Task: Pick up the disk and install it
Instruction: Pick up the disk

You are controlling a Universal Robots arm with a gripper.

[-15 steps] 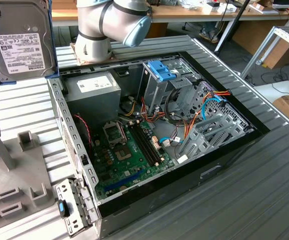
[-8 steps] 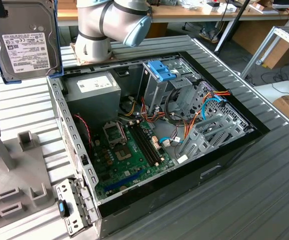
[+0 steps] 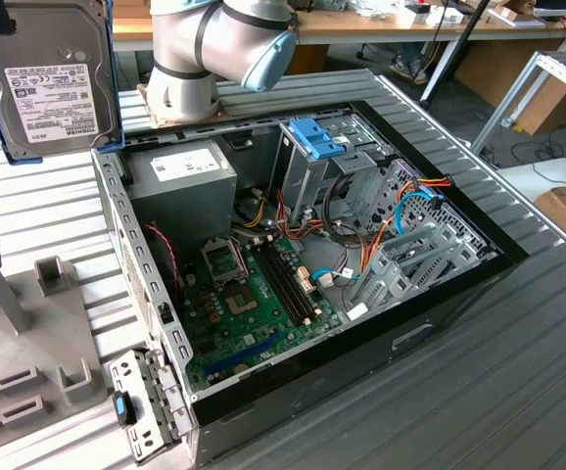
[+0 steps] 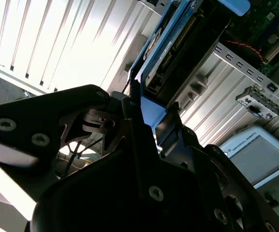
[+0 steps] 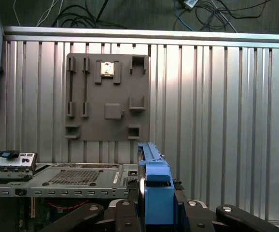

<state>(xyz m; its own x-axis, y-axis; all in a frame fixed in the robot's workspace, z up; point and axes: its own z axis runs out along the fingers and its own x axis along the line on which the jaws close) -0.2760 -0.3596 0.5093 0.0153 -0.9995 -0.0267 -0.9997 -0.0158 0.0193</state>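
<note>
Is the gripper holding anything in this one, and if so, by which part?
The gripper holds the disk, clamped across its thickness at one end, with a finger on each side of the blue rail.

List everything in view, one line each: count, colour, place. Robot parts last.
disk: one, silver-grey with blue rails, raised at the exterior view's upper left
computer case: one, black, open on the table
power-supply box: one, grey, inside the case
motherboard: one, green, case floor
latch: one, blue, atop the drive cage
fixture plate: one, grey, exterior view's left
table: one, silver, ribbed, under the case
arm: one, grey, behind the case
gripper: one, black, jaws shut on the disk
</note>
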